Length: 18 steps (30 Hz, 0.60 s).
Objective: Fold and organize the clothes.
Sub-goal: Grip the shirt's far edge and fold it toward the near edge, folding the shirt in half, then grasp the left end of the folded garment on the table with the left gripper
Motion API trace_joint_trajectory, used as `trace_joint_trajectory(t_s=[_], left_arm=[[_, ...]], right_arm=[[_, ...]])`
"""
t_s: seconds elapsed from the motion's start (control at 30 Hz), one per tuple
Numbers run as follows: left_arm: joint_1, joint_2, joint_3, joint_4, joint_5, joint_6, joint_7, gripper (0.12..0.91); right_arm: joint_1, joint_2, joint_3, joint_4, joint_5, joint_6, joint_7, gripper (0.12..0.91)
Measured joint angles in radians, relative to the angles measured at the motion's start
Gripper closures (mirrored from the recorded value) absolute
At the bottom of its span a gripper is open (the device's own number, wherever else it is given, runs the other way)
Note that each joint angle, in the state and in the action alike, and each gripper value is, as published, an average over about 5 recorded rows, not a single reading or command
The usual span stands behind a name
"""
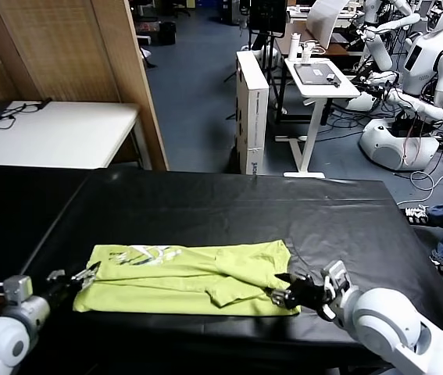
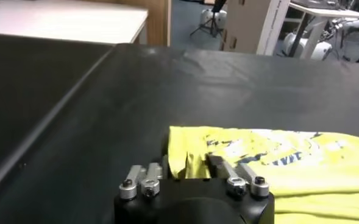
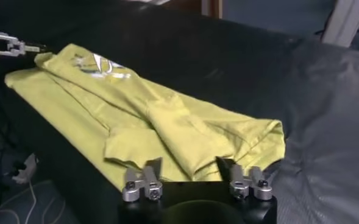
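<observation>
Lime cotton: the T-shirt [image 1: 182,277] lies part-folded on the black-covered bench [image 1: 229,207], spread as a wide band between the two sets of jaws, with one sleeve folded over its middle.
White print [image 1: 149,252]: it sits on the shirt near the end by the left jaws.
Left gripper [image 1: 71,281]: low at the shirt's edge; its jaws stand apart, and in the left wrist view the yellow-green hem [image 2: 188,159] lies between and just ahead of them. The cloth is not pinched.
Right gripper [image 1: 291,291]: at the opposite end of the shirt, jaws spread, with the shirt's folded sleeve showing between them. No clamp on the fabric shows.
Shirt relative to both: its long axis runs from one set of jaws to the other, each end touching or just beside a jaw tip.
Bench cover: dark, wrinkled beyond the right jaws.
</observation>
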Motion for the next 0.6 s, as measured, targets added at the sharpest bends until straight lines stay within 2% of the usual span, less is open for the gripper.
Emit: trace_joint_trajectory(t_s=[0.13,0.4,0.6], left_arm=[[-0.057,-0.021,0.025,0.033,0.003,-0.004,-0.015,0.124],[-0.168,-0.058,0.107,0.102,0.039,-0.023,-0.012,0.123],[-0.224,-0.072,0.16,0.148,0.055,-0.024,-0.011,0.123]], right_arm=[[0.03,0.052,0.006,-0.06,-0.027,0.012,0.005,0.119],[0.114,0.17,-0.03,-0.181,-0.062,0.081,0.052,0.118],[0.136,0.214,-0.046,-0.252,-0.078,0.087,0.048,0.118]])
